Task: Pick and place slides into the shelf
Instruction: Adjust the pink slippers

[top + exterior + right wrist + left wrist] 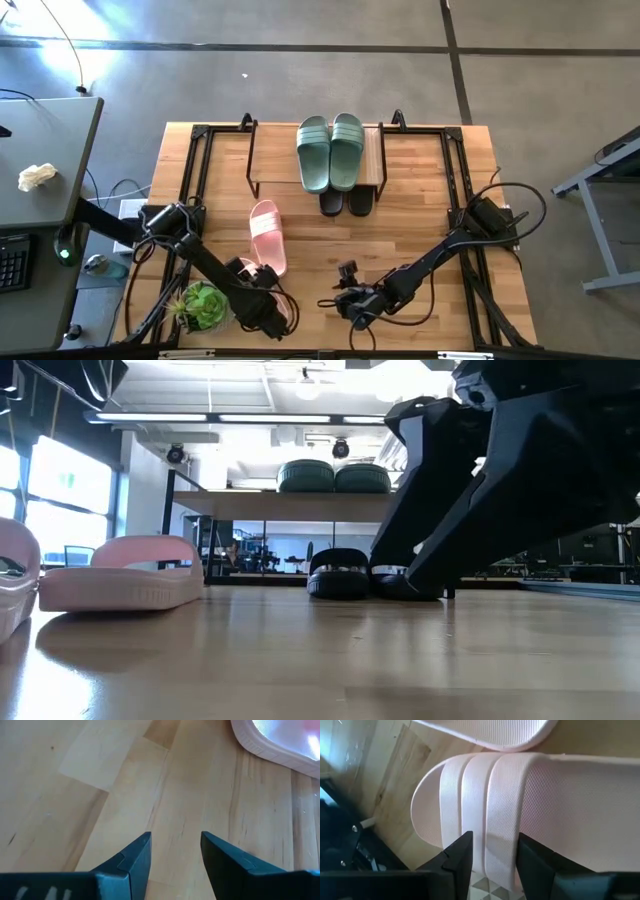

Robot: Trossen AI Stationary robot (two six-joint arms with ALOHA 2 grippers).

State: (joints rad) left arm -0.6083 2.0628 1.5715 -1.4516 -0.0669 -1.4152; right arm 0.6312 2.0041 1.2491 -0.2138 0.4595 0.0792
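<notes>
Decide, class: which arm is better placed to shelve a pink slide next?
Probably the left. Its gripper already straddles a pink slide's strap at the table's near edge, while the right gripper hangs open over bare tabletop.

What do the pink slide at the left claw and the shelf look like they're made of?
The pink slide looks like soft molded foam or rubber, matte: its ribbed strap shows a fine dimpled texture with no stitching. The shelf has a light wooden plank top with visible grain and thin black side frames, probably painted metal wire.
</notes>
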